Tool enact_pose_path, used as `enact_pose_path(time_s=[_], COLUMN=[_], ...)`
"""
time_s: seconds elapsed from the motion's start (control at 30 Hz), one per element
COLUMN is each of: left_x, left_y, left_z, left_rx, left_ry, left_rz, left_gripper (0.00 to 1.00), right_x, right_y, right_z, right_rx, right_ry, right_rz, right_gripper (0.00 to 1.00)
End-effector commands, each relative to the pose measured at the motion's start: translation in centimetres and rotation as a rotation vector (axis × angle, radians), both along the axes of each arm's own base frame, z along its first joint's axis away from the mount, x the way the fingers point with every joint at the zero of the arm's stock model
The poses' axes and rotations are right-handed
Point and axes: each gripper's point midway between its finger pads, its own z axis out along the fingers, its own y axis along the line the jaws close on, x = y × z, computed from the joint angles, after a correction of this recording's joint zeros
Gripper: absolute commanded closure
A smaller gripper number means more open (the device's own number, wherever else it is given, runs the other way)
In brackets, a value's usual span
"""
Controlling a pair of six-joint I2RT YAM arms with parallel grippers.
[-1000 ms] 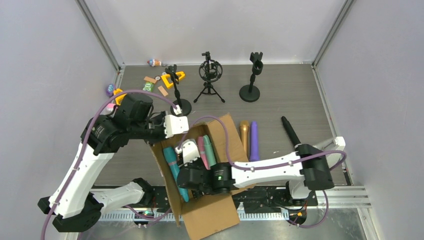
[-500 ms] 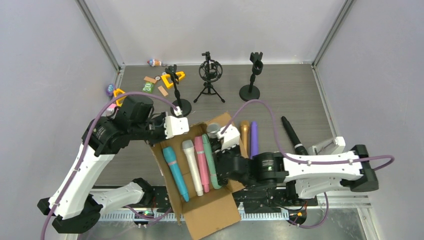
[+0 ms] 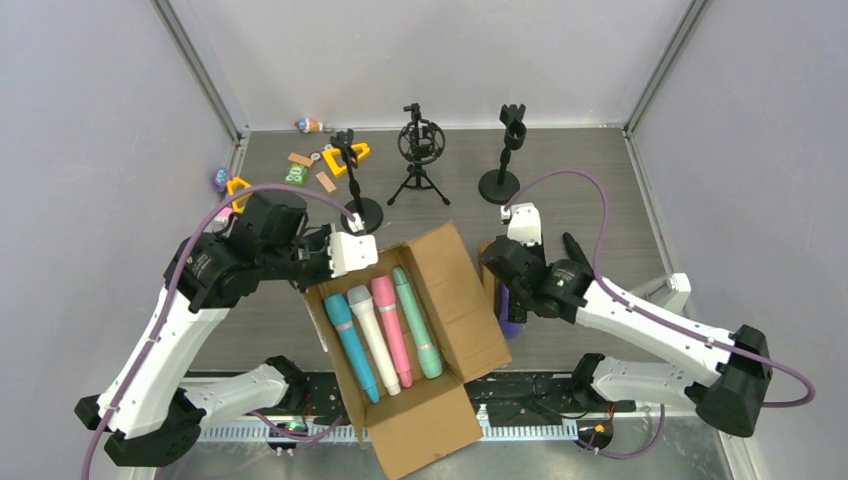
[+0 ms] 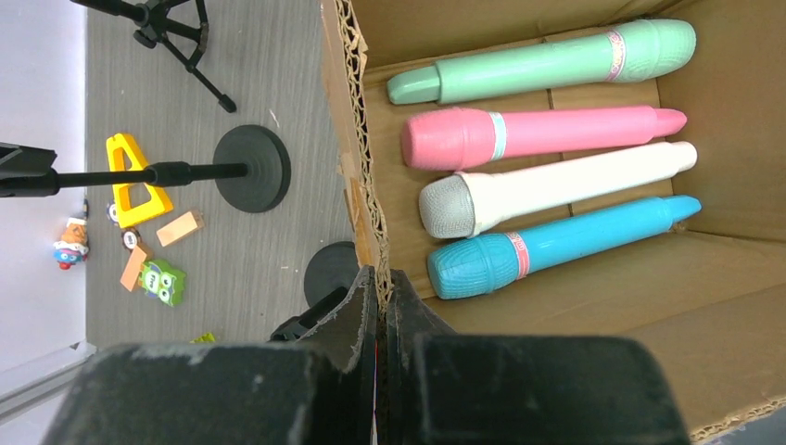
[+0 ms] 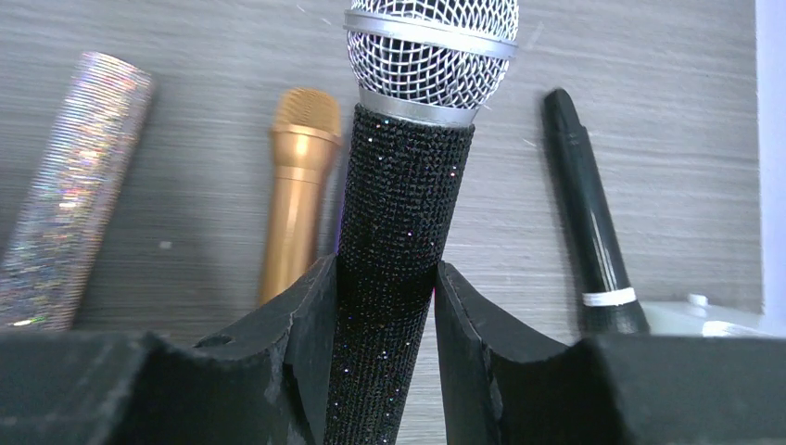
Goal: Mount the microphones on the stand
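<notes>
The grey tabletop [image 3: 600, 190] carries an open cardboard box [image 3: 455, 280] at its near middle, flaps spread. The left tool [image 4: 381, 287] is pressed together on the box's far-left wall, pinching the corrugated edge between its fingers. The right tool [image 5: 385, 271] hangs over the tabletop just right of the box and is clamped on the shaft of a black glitter mic [image 5: 408, 176], whose silver mesh head points away from the wrist camera. Three black stands line the far side: a straight stand [image 3: 362, 213] on a round base near the box's far corner, a tripod [image 3: 418, 165] with a ring mount in the middle, and a short stand [image 3: 503, 165] with a clip on the right. Four mics lie side by side in the box, heads toward the far end except the mint one's, which is toward the near end: cyan [image 3: 352, 345], white [image 3: 376, 338], pink [image 3: 392, 330] and mint [image 3: 417, 320], left to right. On the tabletop under the right tool lie a silver glitter mic [image 5: 74, 185], a gold mic [image 5: 295, 185] and a plain black mic [image 5: 584, 213], apart from one another; a purple mic [image 3: 510, 318] shows beside the box under the right arm. A yellow triangle [image 3: 352, 157] and small toys [image 3: 300, 165] sit at the far-left corner.
</notes>
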Motion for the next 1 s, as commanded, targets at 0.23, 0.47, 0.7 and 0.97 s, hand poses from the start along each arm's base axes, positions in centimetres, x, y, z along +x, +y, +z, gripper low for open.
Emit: enact_pose_path(time_s=[0.23,0.47,0.7,0.97], left_x=[-2.0,-2.1,-2.3,-2.2], left_y=[0.1,-0.1,0.1,0.3], left_z=[0.6,1.0,0.8,1.1], left_rx=[-0.023,-0.034,-0.034,-0.026], left_ry=[0.029,0.026,0.022,0.011], left_rz=[-0.052,-0.058,-0.063,-0.063], left_gripper=[1.0,1.0,1.0,1.0], right_x=[2.9,3.1,2.8,3.1], right_y=[-3.2,-4.1,-4.7,-4.7], right_z=[-6.1,-9.7,-11.5,-9.1], right_rx=[-0.172,-0.23,-0.221,-0.202], right_ry=[0.194,0.297,0.359,0.332], right_rz=[-0.082,-0.111,-0.116,-0.114], right_gripper=[0.95,0.95,0.71,0.35])
